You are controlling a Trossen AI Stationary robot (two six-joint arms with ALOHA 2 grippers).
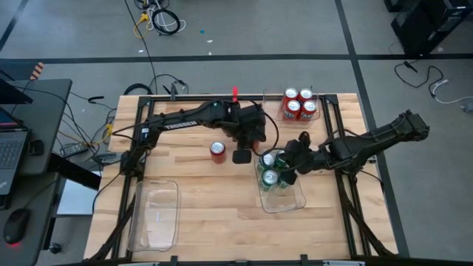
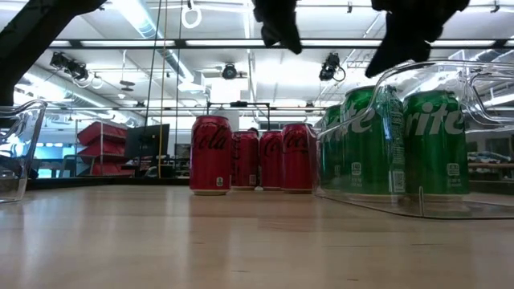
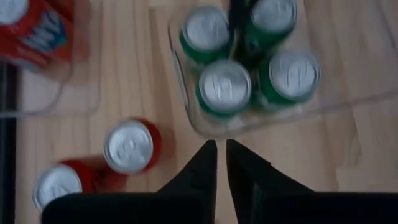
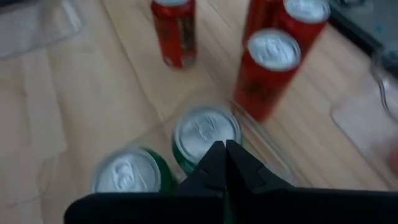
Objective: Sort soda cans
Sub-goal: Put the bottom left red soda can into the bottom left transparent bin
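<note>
You see every can upright, long axis vertical. Four green cans (image 3: 225,86) fill one end of the clear bin (image 1: 284,201) at the desk's (image 1: 214,214) right-centre. One red can (image 1: 217,151) stands alone mid-desk with open wood around it. The left gripper (image 3: 221,152) and right gripper (image 4: 224,152) both hover with fingers pressed together, holding nothing.
</note>
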